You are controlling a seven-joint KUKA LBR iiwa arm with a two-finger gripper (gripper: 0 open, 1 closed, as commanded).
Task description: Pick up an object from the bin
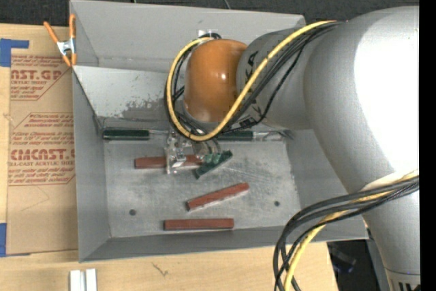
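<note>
A reddish-brown bar [148, 162] lies flat on the bin floor under the jaws, showing on both sides of them. Whether any of it sits between them cannot be told. Nor can it be told whether the jaws are open or closed, since the wrist hides them from above. Just right of the jaws, touching or nearly so, lies a small dark green piece [212, 161], tilted.

Nearer the front, to the right of the jaws, a reddish-brown stick [218, 196] rests at a slant. In front of that, a second one [198, 223] lies along the front wall. Behind and to the left of the jaws, a dark green rod [126, 135] lies along the foot of the sloping back wall of the grey bin [88, 146]. Directly above the jaws is the arm's orange cover [211, 82], ringed by yellow-and-black cables [174, 82].
</note>
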